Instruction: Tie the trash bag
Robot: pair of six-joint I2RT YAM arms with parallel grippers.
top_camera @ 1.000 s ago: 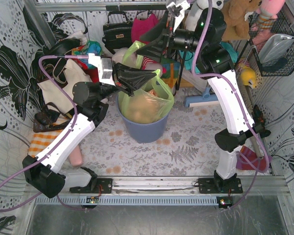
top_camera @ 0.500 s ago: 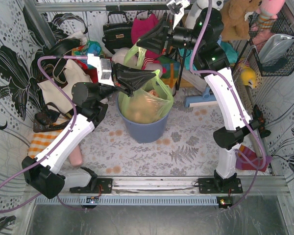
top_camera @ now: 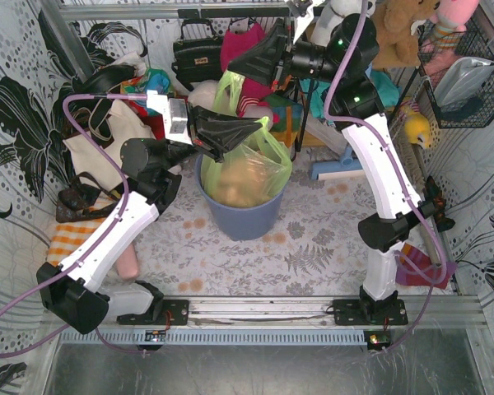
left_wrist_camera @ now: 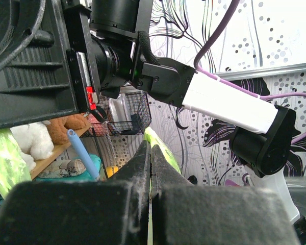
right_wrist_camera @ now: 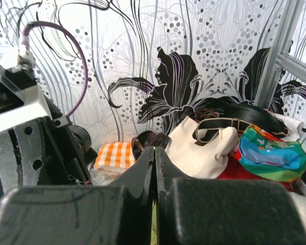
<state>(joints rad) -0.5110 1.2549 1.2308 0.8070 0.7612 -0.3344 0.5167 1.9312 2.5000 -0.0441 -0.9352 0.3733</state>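
Bag: the trash bag (top_camera: 243,169) sat upright in the bin (top_camera: 243,220), mouth up, long axis vertical.
Left claw: the left gripper (top_camera: 259,129) was clamped shut on the bag's right flap.
Right claw: the right gripper (top_camera: 233,71) was clamped shut on the far flap, held higher.
Room: handbags (top_camera: 198,53) crowded just behind the bin; the patterned mat (top_camera: 313,247) lay in front.

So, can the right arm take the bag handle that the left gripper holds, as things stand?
Probably not. The right gripper is shut on the other handle of the trash bag, held up high, and the left gripper covers the handle you mean. The right one would have to let go first.
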